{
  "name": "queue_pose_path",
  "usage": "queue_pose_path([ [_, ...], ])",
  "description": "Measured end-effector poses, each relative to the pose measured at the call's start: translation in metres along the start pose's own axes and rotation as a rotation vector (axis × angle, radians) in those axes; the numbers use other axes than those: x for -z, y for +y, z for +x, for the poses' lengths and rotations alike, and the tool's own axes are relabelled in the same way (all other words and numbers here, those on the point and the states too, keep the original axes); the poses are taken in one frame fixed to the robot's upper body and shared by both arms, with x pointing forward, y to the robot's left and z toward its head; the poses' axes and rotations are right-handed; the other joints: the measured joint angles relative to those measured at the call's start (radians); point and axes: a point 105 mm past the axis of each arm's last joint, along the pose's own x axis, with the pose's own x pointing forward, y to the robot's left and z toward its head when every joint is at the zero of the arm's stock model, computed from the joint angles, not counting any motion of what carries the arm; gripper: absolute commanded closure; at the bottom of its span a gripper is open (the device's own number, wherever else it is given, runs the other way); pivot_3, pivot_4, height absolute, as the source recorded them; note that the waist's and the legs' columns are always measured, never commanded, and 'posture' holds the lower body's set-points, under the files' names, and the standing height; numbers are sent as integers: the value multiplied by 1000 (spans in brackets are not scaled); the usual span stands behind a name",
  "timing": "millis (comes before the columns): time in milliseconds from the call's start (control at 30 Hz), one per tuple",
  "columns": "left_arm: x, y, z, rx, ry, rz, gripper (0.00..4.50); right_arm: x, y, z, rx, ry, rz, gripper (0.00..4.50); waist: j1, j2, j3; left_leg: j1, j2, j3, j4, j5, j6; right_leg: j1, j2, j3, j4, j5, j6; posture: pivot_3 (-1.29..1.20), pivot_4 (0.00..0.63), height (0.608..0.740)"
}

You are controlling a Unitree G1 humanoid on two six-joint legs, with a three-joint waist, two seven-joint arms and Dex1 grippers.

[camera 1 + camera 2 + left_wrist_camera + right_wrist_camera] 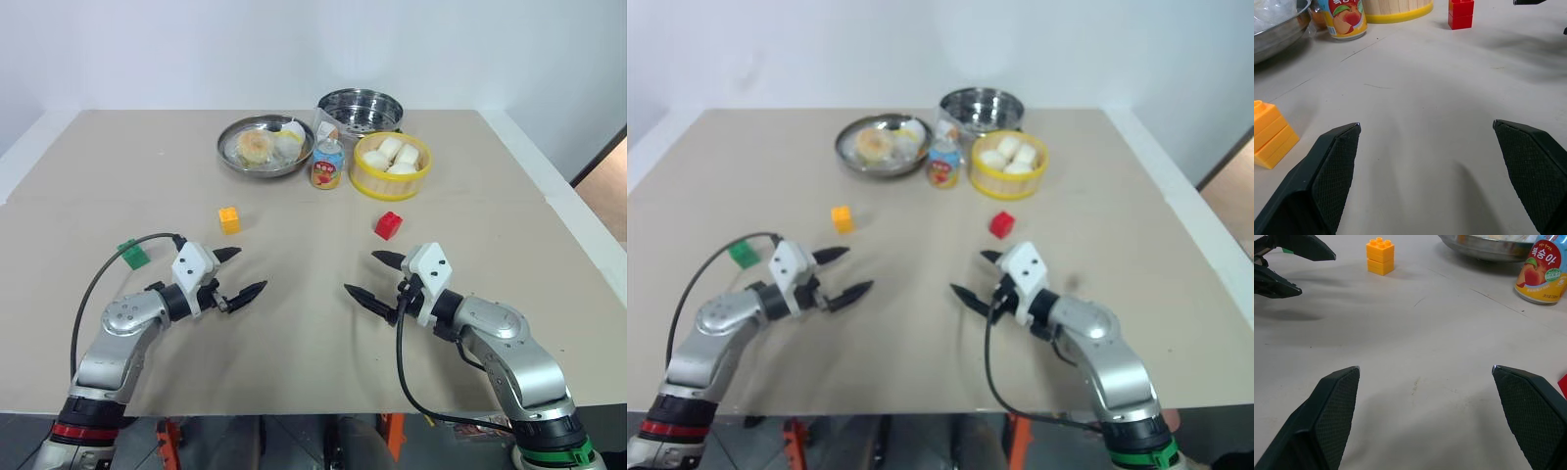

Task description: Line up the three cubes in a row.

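My left gripper point(241, 272) and right gripper point(373, 277) hover empty, fingers spread, with the yellow-orange cube point(229, 219), red cube point(388, 225) and green cube point(132, 254) scattered just beyond them.

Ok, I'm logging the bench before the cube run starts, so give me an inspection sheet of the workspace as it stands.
Surface: beige tabletop, flat, with faint scuffs.
Job's things: green studded plastic cube, yellow-orange studded plastic cube and red studded plastic cube, scattered apart, not in a row.
Clutter: shallow steel bowl of food, perforated steel steamer pot, yellow-rimmed round basket of white buns, small printed peach can, all at the far side.
Grippers: left end effector and right end effector both open, empty, facing each other above the table.
Cables: black cable looping on the left arm, another on the right.
Surroundings: white wall behind.
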Motion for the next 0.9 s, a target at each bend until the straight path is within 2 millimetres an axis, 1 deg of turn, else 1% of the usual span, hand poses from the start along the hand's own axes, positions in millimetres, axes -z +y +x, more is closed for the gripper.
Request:
queue_pose_path([
  [67, 0, 0, 0, 2, -1, 1, 17, 0, 0, 0, 1, 1, -1, 0, 0, 0, 0, 0, 0, 1, 0, 0, 0, 0, 0, 1, 0, 0, 0, 0, 150, 740],
  [233, -6, -13, 3, 89, -49, 21, 17, 0, 2, 2, 9, 6, 3, 0, 1, 0, 0, 0, 1, 8, 0, 0, 0, -3, 1, 8, 0, 2, 1, 0, 150, 740],
  [467, -7, -17, 4, 113, -61, 19, 17, 0, 2, 2, 14, 7, 6, 0, 2, 0, 0, 0, 1, 11, 1, 0, 0, -4, 1, 12, 0, 3, 1, 0, 150, 740],
  [800, -8, -19, 7, 150, -71, -90, 17, -2, 3, 5, 21, -11, 26, 0, 2, 0, 0, 0, 2, 11, 1, 0, 0, -5, 2, 12, 0, 4, 2, 0, 150, 740],
  [900, -9, -21, 8, 166, -66, -98, 17, -8, -2, 9, 70, -46, 80, 0, 1, 0, 0, 0, 3, 12, 1, 0, 0, -5, 3, 12, 0, 5, 1, 0, 150, 740],
])
